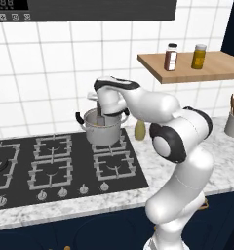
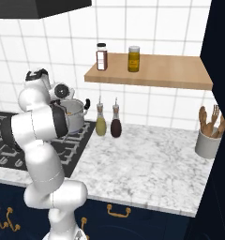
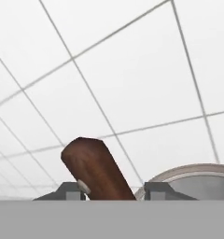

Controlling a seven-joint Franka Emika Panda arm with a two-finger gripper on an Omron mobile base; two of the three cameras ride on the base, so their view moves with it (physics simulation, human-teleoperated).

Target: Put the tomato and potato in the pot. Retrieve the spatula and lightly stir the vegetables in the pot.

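Standing on the back right burner of the stove (image 1: 65, 166), the pot (image 1: 103, 131) is seen near the white tiled wall (image 1: 50, 73). The claw (image 1: 101, 118) is held just over the pot, and the spatula (image 3: 96, 170) is pinched between its fingers (image 3: 157, 190), its brown handle pointing up. The pot's rim is seen beside the claw in the hand view. A yellowish-green bottle (image 1: 140, 130) is placed just right of the pot on the tabletop (image 2: 152, 159).

Bright, even, flat rendered light with faint soft shadows, no glare; all 3 views slightly soft and low-resolution
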